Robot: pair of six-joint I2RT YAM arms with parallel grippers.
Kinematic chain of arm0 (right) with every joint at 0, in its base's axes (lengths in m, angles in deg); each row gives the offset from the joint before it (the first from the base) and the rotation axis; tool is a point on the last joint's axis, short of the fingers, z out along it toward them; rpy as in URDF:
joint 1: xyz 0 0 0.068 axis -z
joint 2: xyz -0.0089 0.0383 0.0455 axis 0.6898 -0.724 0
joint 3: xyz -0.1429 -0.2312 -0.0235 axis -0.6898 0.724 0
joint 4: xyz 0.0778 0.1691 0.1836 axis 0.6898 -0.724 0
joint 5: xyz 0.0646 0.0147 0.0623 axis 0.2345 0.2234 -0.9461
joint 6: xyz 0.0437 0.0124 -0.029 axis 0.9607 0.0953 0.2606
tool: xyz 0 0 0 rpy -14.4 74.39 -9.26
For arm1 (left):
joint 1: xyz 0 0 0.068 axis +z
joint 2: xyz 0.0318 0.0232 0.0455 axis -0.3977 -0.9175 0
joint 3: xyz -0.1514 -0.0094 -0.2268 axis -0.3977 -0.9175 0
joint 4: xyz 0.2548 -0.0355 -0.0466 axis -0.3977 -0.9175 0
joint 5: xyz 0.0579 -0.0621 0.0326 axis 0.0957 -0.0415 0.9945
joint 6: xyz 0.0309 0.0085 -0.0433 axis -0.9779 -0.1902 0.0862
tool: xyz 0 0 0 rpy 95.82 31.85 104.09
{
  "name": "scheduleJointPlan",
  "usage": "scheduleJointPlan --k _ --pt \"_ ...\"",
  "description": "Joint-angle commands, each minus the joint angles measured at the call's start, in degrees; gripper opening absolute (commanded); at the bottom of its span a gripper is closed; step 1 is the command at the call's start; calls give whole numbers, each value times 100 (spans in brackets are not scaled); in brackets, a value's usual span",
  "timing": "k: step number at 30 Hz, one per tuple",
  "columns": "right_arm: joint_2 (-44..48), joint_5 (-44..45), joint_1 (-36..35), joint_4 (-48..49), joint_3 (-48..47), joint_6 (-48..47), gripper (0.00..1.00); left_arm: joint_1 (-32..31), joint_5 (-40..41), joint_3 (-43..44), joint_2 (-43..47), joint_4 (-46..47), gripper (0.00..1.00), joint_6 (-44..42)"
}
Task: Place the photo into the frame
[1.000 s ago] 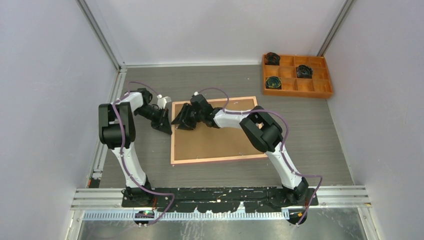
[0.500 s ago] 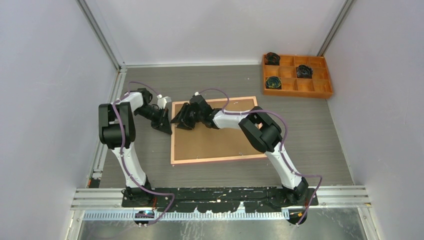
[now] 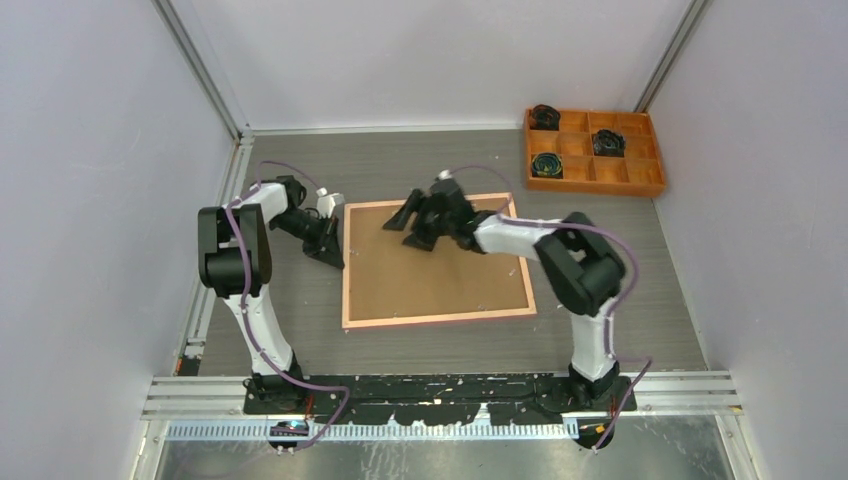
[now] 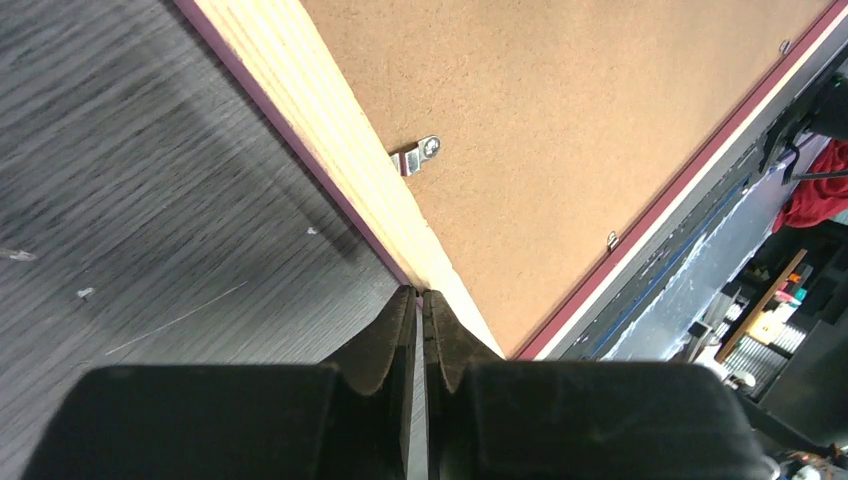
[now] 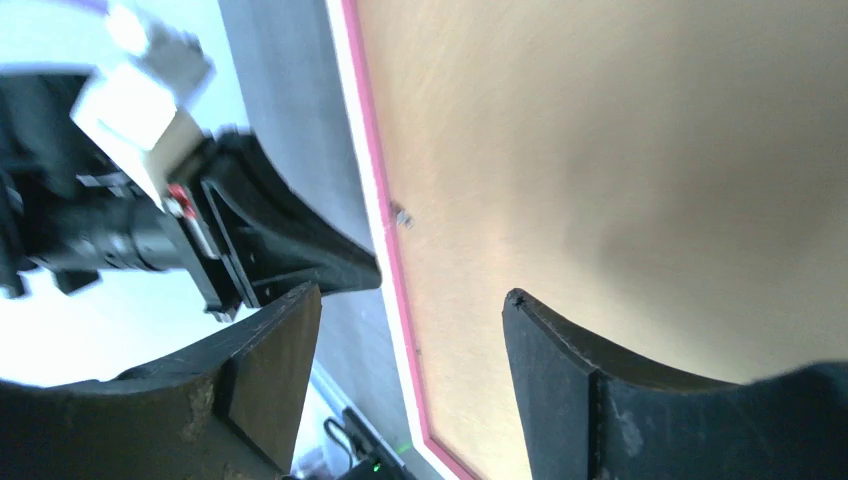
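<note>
The frame is laid face down near the middle of the table, its pink border turned to the surface and its tan wood back turned up. It is filled by the brown backing board, and a small metal clip is seen on the left rail, turned in over the board.

The left gripper is set low at the frame's left edge. In the left wrist view its fingers are drawn together to a thin slit, the tips meeting the outer side of the rail, and nothing is seen held between them.

The right gripper is held above the far part of the board with its jaws spread wide and nothing between them. An orange compartment tray with dark coiled items in it stands at the far right, well apart from the frame.

Compared with a second ago, the right gripper has been carried off the frame's far left corner towards the middle of the far edge — and its elbow has been swung out to the right. The left arm and the frame are found where they were.
</note>
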Motion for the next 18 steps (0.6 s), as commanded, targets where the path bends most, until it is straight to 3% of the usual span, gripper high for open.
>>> scheduleJointPlan --k 1,6,10,18 --pt "1665 802 1038 -423 926 -732 77 -41 216 30 250 -218 8 -414" --pt "2952 2004 2181 -1438 1864 -1525 88 -41 398 -102 489 -362 12 -680" --pt "3457 2509 2890 -1371 2625 -1600 90 -51 451 -261 718 -451 16 -894" --pt "2964 2195 3301 -752 2939 -1545 91 -265 661 -620 904 -273 21 -956"
